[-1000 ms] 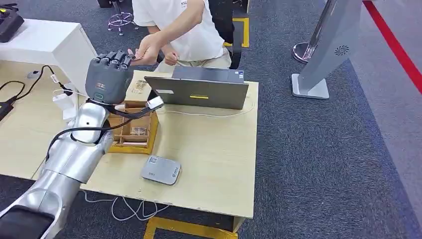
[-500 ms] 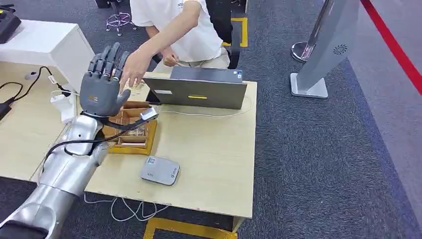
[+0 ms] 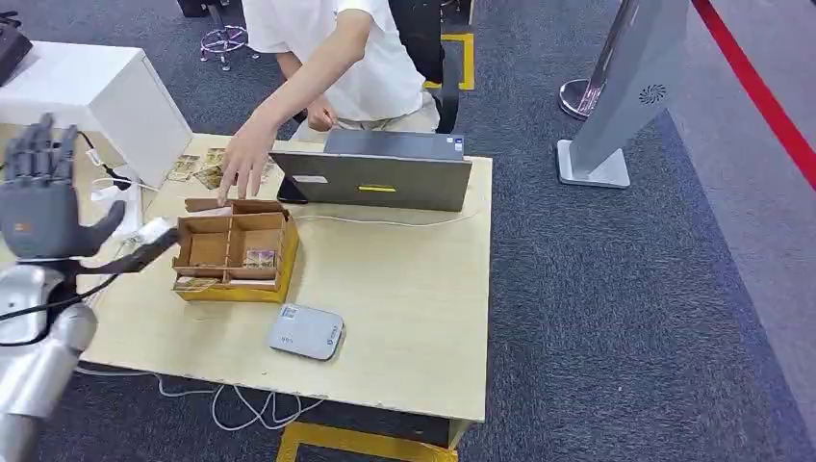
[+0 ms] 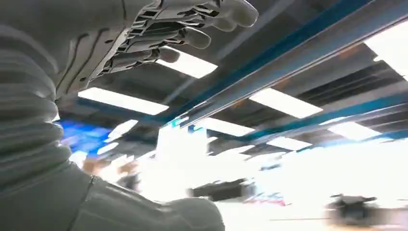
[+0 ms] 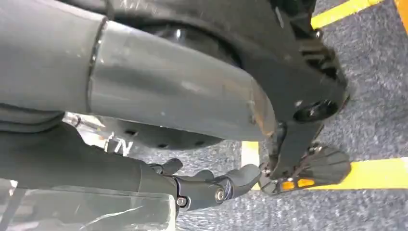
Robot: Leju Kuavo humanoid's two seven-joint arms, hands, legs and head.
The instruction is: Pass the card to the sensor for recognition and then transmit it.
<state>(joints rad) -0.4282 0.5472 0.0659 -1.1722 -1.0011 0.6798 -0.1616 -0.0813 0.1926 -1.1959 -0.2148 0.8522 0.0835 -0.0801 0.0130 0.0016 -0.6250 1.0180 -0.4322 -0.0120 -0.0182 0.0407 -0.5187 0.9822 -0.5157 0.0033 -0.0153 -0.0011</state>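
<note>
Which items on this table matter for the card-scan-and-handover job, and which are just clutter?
Job items:
- grey card sensor near the table's front edge
- cards in the divided cardboard box
- loose cards at the back of the table
- left robot hand, raised, holding nothing
- person's hand reaching over the box

Lying about:
- laptop
- white cabinet
- cables under the table

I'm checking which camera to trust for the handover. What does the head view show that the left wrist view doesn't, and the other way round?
Head view alone: the table, the grey sensor, the divided cardboard box, the laptop, and a person's hand reaching over loose cards beyond the box. Left wrist view alone: ceiling light panels and blue beams, with a blurred background. Both share the left hand, raised with fingers apart and holding nothing.
</note>
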